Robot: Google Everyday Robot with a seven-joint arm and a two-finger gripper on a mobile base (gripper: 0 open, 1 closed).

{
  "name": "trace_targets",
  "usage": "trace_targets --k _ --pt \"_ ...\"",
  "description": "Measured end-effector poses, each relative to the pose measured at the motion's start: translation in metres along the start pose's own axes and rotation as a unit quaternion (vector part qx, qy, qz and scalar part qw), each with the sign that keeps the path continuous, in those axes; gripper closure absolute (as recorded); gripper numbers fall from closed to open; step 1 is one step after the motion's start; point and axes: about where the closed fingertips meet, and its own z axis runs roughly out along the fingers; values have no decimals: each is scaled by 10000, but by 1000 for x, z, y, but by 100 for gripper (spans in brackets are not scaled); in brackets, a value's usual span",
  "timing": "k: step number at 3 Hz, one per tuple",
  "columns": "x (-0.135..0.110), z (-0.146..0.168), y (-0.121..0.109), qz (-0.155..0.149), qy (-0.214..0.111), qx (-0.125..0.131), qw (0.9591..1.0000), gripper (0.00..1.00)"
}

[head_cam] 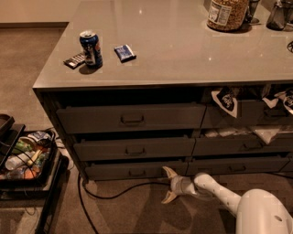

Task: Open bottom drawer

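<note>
Down low by the floor, the gripper (165, 185) sits in front of the left-hand stack of 3 drawers, at the end of a white arm (215, 189) that reaches in from the lower right. Its 2 fingers (168, 172) are spread wide apart, one pointing up and one down, with nothing between them. The bottom drawer (110, 170) is the slimmest dark-grey front of the stack, lowest under the counter (183, 50), and it stands out a little further than the front above it. Its small handle (136, 172) sits at the centre, just left of the gripper. The upper fingertip lies over the drawer's lower right edge, but I cannot tell from here whether it touches. Above it are the middle drawer (135, 149) and the tall top drawer (130, 118), both also slightly out. In the stack to the right, white cloth (225, 100) hangs out of the upper drawers. On the countertop stand a blue soda can (90, 48), a dark wrapped bar (74, 60) beside it, a blue packet (124, 52) and, at the far end, a large jar (227, 13). A black cable (114, 194) trails over the carpet below the drawers, and a black cart (27, 170) full of odds and ends stands to the left.
</note>
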Motion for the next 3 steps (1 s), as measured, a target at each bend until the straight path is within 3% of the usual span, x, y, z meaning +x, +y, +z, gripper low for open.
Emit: trace_targets --k 1,2,3 --pt "5 6 -2 -11 -19 7 10000 0" --pt "7 19 -14 -98 -239 76 9996 0" --pt "13 25 -38 -182 -357 229 9989 0"
